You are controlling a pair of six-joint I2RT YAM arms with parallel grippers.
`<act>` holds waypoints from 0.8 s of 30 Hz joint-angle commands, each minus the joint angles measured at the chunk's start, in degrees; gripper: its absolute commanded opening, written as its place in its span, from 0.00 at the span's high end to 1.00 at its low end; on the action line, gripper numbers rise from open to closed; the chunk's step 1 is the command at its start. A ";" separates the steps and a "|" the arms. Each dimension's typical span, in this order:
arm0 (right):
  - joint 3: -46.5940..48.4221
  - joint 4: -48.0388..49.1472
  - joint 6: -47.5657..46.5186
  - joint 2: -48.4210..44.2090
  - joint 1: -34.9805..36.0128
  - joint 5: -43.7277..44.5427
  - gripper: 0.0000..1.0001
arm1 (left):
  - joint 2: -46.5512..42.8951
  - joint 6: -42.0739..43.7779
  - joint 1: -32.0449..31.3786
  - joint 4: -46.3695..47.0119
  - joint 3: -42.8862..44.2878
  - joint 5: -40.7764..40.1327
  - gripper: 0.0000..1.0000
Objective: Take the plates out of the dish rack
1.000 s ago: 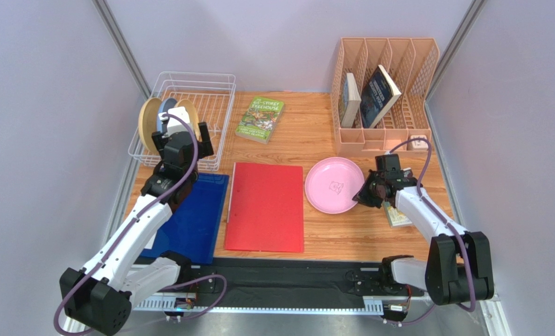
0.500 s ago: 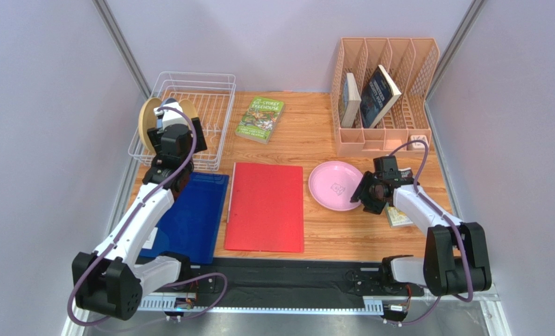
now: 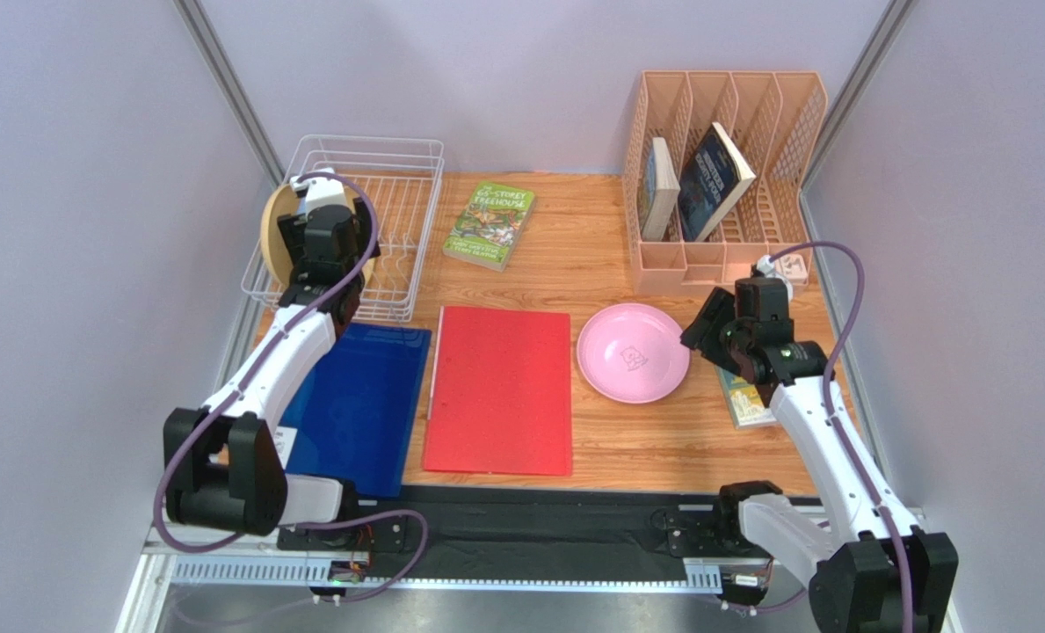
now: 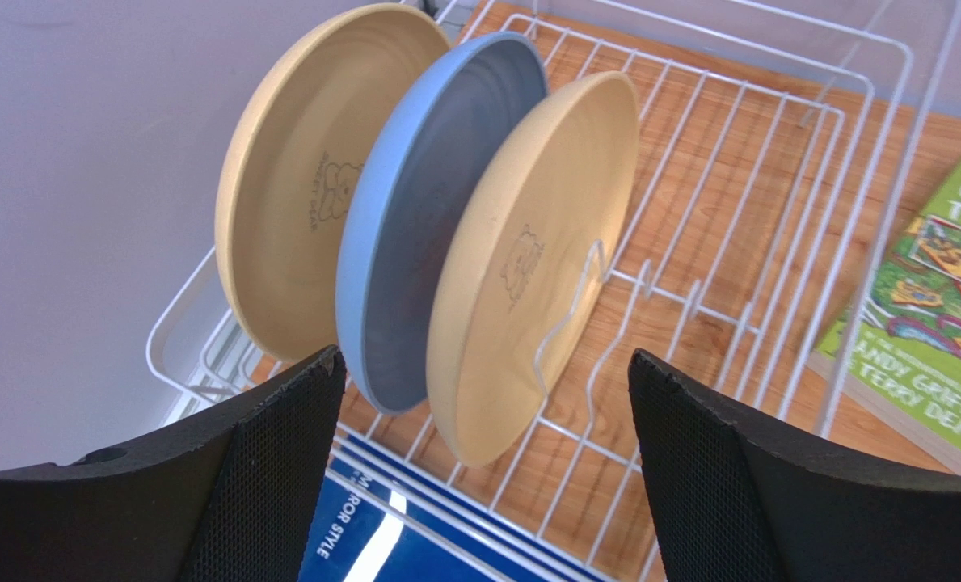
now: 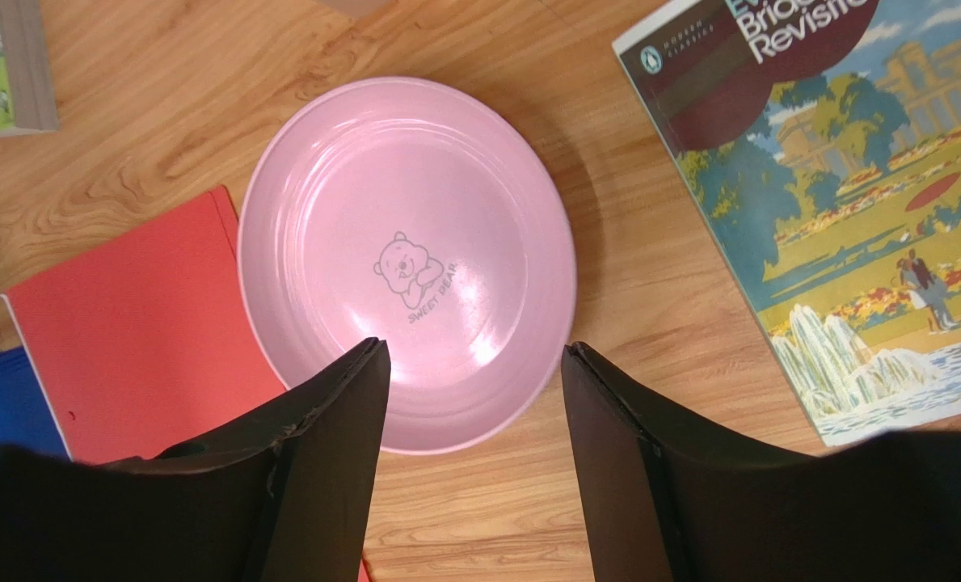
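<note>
Pink plate [image 5: 406,261] carries the words "SWEET BEAR".

**Op A:** Left side: any room for my left end effector [image 4: 485,364]?

**Op B:** Tight. 3 plates stand on edge at the dish rack's [image 3: 395,211] left end w/ slim gaps between: rear tan plate [image 4: 291,182], blue plate [image 4: 424,206], front tan plate [image 4: 521,267]. A wire prong [image 4: 570,318] crosses the front one's lower face. To its right I see open wire floor, low prongs only.

**Op A:** Right side?

**Op B:** Pink plate [image 5: 412,261] lies flat on the bench [image 5: 509,509], open from above, my right end effector [image 5: 473,352] over it w/ jaws apart. Red folder [image 5: 133,340] sits just beside its left rim. Book [image 5: 837,206] is near on the right, w/ a bare wood strip between.
</note>
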 commanded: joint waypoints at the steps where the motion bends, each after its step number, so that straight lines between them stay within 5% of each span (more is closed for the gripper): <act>1: 2.94 -1.12 -1.84 1.71 -0.15 1.02 0.41 | 4.21 1.06 1.56 4.31 2.94 1.34 0.17; 9: 2.94 1.79 -2.02 6.63 -0.15 -0.65 0.41 | 9.76 1.68 2.00 8.53 3.29 -2.43 0.41; 15: 2.59 3.19 -2.28 9.27 -0.15 -1.27 0.41 | 10.56 3.44 2.00 10.29 2.60 -4.98 0.92; 18: 2.15 3.55 -2.46 10.06 -0.24 -1.53 0.41 | 9.33 4.31 1.83 11.86 0.93 -4.89 1.00; 24: 1.18 4.60 -2.72 11.20 -0.15 -2.06 0.41 | 8.71 8.08 -0.54 17.22 -0.66 -11.54 1.00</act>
